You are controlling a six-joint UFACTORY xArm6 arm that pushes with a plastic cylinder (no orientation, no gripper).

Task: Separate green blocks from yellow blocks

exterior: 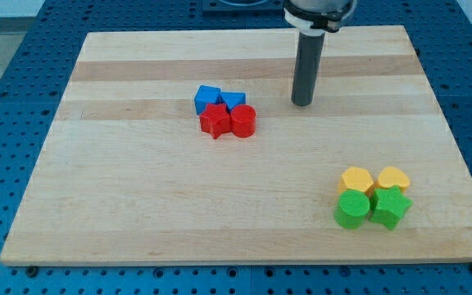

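Nothing is separated yet: our tip stands far from the near-right cluster, where green blocks touch yellow blocks. Jaws: none, only rod.

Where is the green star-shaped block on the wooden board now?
The green star-shaped block sits near the view's bottom right corner, touching the green round block on its left and just below the yellow heart-shaped block.

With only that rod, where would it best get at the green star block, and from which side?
It can't grip, only push. The green star touches the yellow heart above and the green cylinder on the view's left. My tip would probably best enter the seam under the yellow heart, pushing toward the view's bottom.
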